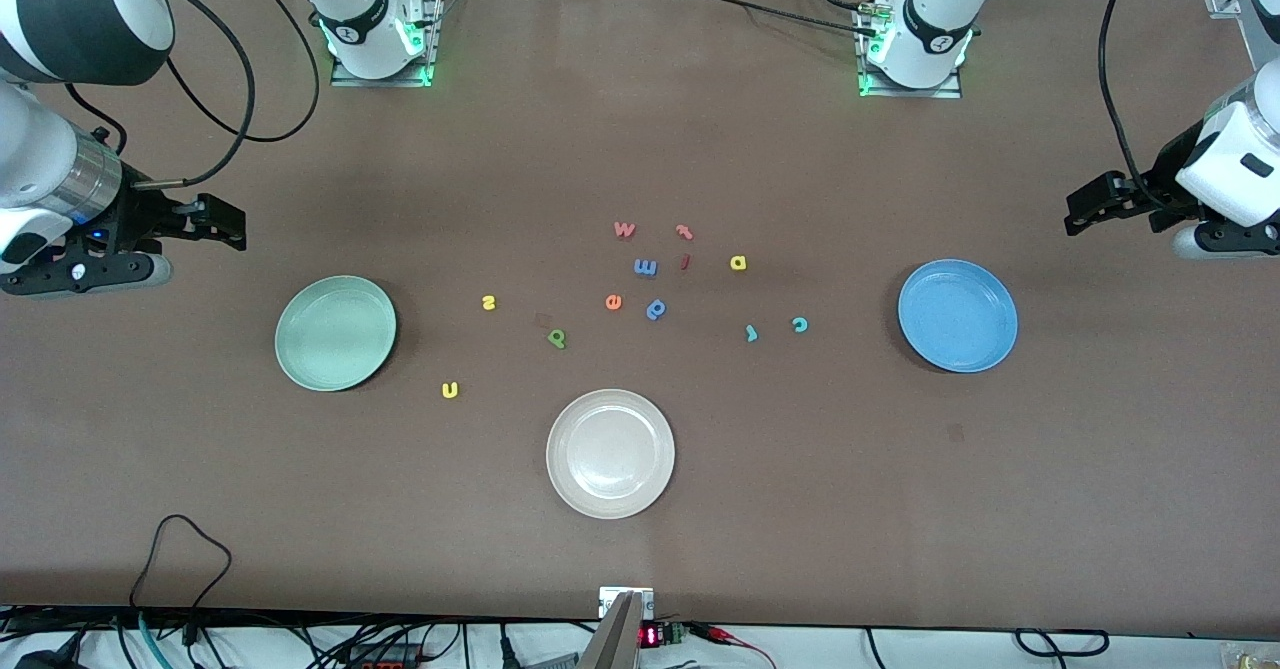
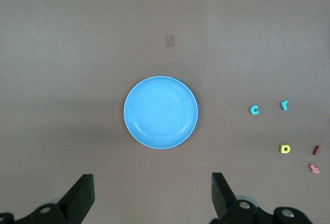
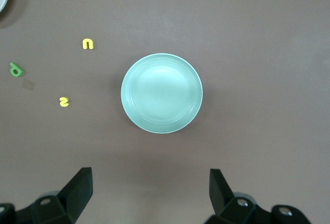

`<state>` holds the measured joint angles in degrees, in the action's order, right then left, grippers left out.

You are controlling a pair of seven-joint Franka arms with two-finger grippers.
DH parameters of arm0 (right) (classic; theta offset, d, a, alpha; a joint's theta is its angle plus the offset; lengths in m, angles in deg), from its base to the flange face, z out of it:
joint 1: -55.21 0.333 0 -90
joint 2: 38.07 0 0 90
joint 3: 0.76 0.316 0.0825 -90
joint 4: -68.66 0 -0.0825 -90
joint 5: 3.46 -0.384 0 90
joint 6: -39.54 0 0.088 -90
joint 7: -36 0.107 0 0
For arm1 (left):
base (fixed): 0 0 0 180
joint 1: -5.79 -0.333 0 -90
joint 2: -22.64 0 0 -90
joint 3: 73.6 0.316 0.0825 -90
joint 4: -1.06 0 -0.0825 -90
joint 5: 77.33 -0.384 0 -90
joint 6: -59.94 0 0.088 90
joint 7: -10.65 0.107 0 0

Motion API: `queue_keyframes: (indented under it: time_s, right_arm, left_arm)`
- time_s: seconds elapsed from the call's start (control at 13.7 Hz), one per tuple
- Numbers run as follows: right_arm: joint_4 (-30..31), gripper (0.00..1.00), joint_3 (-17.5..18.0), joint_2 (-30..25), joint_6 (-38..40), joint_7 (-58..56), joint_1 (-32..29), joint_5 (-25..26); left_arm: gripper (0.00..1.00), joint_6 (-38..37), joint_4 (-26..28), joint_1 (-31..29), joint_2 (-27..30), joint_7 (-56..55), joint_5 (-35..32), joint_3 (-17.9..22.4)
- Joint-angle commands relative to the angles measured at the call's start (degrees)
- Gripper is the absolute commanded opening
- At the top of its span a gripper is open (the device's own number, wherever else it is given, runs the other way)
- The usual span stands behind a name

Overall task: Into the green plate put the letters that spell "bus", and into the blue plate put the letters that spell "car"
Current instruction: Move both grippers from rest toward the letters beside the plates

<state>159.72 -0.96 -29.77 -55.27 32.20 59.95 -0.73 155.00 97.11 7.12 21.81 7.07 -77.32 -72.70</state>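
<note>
Plates: green plate [image 1: 335,333], blue plate [image 1: 957,315] bare; end effectors' fingertips in view.

Letters [image 1: 646,267] between two plates [image 1: 336,333]

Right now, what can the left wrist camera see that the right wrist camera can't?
Only the left wrist view shows the blue plate, the teal c, teal r, yellow a and the open left gripper. Only the right wrist view shows the green plate, yellow u, yellow s, green b and the open right gripper. Both show the brown table.
</note>
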Motion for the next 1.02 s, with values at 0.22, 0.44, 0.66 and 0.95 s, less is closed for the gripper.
queue_keyframes:
  time_s: [0.22, 0.44, 0.66, 0.95]
  right_arm:
    - [-0.09, 1.00, -0.06, 0.05, 0.07, 0.55, 0.10, -0.71]
    - [-0.09, 1.00, 0.12, 3.46, -0.37, 0.03, 0.27, -0.80]
    - [-0.09, 1.00, 0.03, 8.64, -3.69, 0.73, 5.52, -0.18]
    - [0.35, 1.00, 0.03, 16.65, -16.16, 7.40, 10.03, -0.27]
  left_arm:
    - [1.00, 0.48, 2.65, -0.19, 2.32, 1.12, 0.77, 0.16]
    - [1.00, 0.74, 2.39, 0.59, -1.17, 2.17, 0.69, 0.08]
    - [1.00, 5.64, 1.16, 3.75, -10.22, 2.71, 0.86, -1.33]
    - [0.95, 14.97, -0.15, 10.25, -20.60, 1.91, 1.12, -1.95]
